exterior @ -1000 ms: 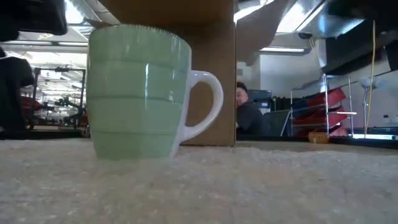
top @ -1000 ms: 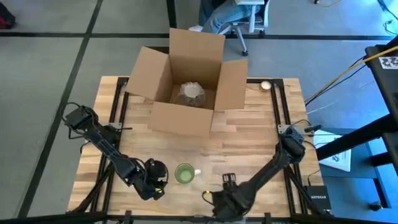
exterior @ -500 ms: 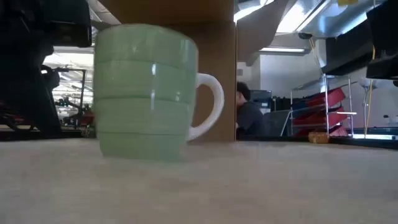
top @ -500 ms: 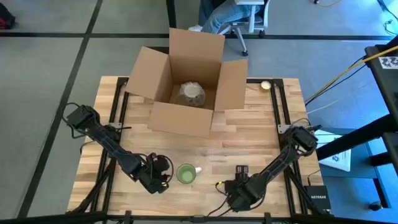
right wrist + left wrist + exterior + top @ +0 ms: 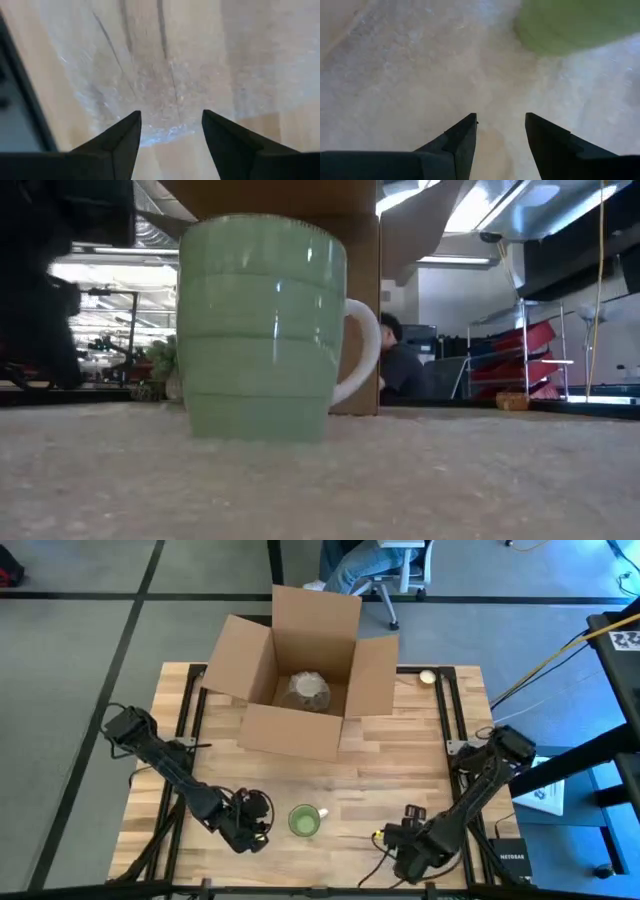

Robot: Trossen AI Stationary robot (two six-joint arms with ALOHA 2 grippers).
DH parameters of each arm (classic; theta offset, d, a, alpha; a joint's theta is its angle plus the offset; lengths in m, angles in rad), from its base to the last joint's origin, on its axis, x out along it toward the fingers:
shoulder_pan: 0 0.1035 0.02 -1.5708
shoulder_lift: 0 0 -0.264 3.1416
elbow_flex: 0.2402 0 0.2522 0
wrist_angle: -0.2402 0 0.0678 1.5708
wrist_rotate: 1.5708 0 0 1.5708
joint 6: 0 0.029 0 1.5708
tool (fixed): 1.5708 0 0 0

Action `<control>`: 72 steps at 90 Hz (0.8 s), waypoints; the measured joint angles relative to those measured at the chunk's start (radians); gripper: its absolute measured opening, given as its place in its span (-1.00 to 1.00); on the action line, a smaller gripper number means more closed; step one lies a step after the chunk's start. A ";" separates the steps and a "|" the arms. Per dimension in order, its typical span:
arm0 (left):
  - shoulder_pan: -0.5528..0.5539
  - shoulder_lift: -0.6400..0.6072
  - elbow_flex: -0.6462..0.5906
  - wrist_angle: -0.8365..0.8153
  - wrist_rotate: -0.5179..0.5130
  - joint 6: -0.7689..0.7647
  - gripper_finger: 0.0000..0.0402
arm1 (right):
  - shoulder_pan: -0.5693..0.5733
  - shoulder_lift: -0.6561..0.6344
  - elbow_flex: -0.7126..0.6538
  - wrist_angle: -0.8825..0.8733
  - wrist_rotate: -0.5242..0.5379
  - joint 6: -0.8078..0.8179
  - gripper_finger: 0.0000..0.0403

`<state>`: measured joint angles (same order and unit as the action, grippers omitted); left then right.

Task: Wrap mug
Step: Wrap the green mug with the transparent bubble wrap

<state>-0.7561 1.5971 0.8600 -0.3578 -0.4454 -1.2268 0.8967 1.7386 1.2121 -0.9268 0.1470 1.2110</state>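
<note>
While the mug (image 5: 304, 821) stands upright at lower centre, my left gripper (image 5: 256, 828) sits just beside it, fingers apart. My right gripper (image 5: 397, 842) waits lower right, also spread and empty.

The right gripper (image 5: 412, 845) now sits farther toward the table's right front corner than a second ago, well apart from the mug (image 5: 303, 821); its arm's upper joints have swung outward past the table's right edge. The mug stands slightly farther right than before, and in the low view its handle shows narrower, partly turned behind the body. The left gripper (image 5: 255, 822) has shifted a little and rests just left of the mug.
</note>
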 joint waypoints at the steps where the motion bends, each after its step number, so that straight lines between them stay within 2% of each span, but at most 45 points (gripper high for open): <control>1: -0.004 -0.002 0.000 0.000 0.000 -0.002 -0.24 | 0.003 -0.007 -0.007 0.007 0.011 0.019 -0.02; 19: -0.056 -0.008 0.000 -0.005 -0.002 -0.036 -0.24 | 0.063 -0.098 -0.199 0.192 0.135 0.304 -0.02; 29: -0.067 -0.007 0.000 -0.006 -0.006 -0.052 -0.24 | 0.088 -0.109 -0.306 0.295 0.148 0.445 -0.02; 44: -0.076 -0.006 0.000 -0.006 -0.022 -0.059 -0.24 | 0.131 -0.109 -0.393 0.333 0.149 0.630 -0.02; 62: -0.073 -0.006 0.000 -0.004 -0.042 -0.057 -0.24 | 0.175 -0.111 -0.424 0.363 0.173 0.682 -0.02; 72: -0.064 -0.006 0.000 -0.004 -0.067 -0.052 -0.24 | 0.178 -0.108 -0.459 0.494 0.281 0.696 -0.02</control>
<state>-0.8199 1.5906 0.8600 -0.3614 -0.5122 -1.2789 1.0745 1.6305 0.7528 -0.4331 0.4279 1.9068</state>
